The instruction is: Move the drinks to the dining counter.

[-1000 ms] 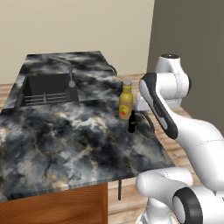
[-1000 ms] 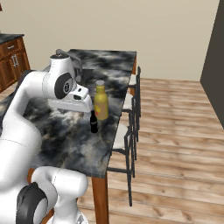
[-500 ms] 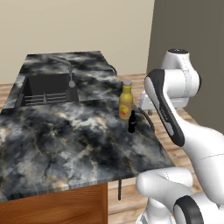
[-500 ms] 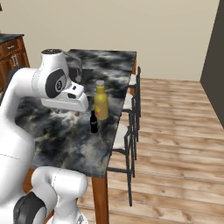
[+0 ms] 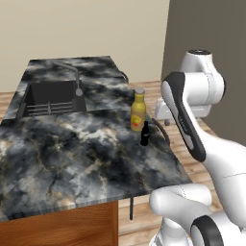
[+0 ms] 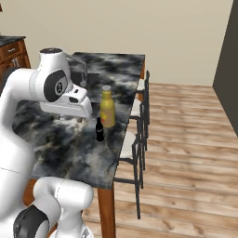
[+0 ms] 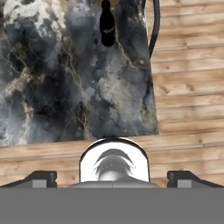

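End effector (image 7: 112,177) spread apart, empty; yellow bottle (image 5: 138,109) and black bottle (image 5: 144,133) stand upright.

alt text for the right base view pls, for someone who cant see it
Two bottles stand close together near the right edge of the marbled dining counter: a taller yellow bottle and, just in front of it, a small black bottle. The white robot arm curves up at the left, and dark stools line the counter's right side over wooden floor.
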